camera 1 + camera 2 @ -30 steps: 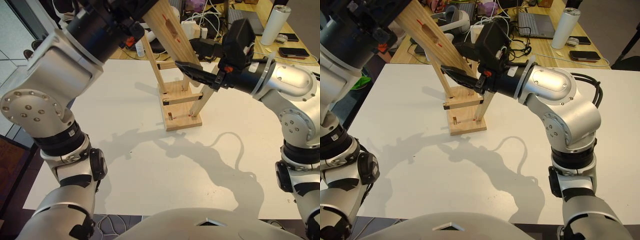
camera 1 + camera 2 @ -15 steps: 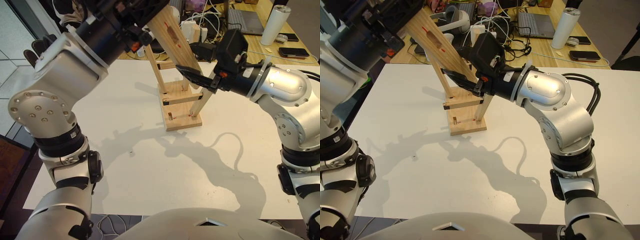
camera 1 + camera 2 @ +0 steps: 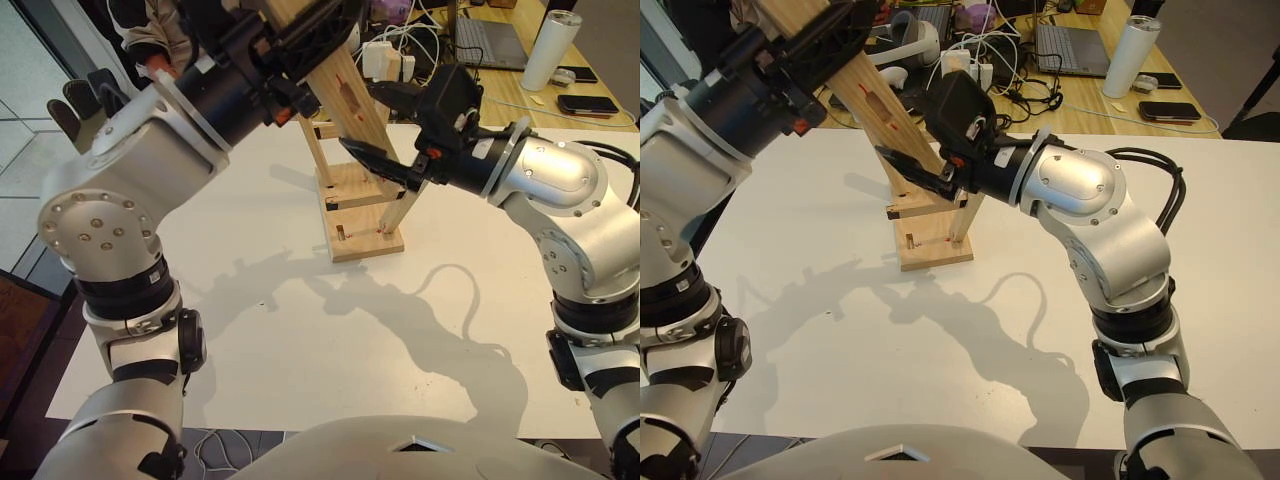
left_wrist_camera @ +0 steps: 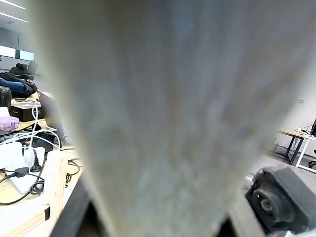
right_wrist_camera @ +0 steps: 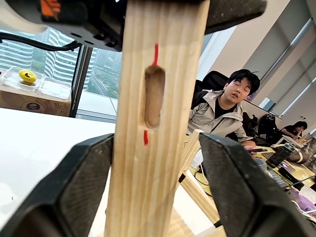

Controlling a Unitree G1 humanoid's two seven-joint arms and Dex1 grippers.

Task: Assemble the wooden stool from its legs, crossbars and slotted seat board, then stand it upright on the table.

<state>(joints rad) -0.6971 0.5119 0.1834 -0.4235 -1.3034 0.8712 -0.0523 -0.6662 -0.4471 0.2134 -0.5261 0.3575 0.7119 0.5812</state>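
Status on stool: base board (image 3: 362,243) lies flat on the white table (image 3: 300,350), and we take it as our reference. The legs (image 3: 405,205) stand up out of the base board. One crossbar (image 3: 362,199) is joined to only one of them just above it. A second crossbar (image 3: 335,130) sits higher, on the base board's far side. An empty slot is cut in the base board near its front edge; too small for us to say more.

The seat board (image 3: 355,100) is off the table, above the base board and tilted. Its lower end is down among the leg tops, and its upper end is up and toward the robot's left of the base board. From the right wrist we see its slot (image 5: 154,96) face-on, with a red mark at each end.

The left gripper (image 3: 300,35) is high above the base board, clamped on the seat board's upper end. Its wrist view gives us blurred wood up close.

The right gripper (image 5: 160,190) is above the base board at about leg-top height, with its arm off to the base board's right. Its jaws are spread wide and straddle the seat board below the slot, gripping nothing. One finger (image 5: 89,192) is right at the board's edge, and we cannot tell whether it touches. The other finger (image 5: 237,197) stands clear with a visible gap.
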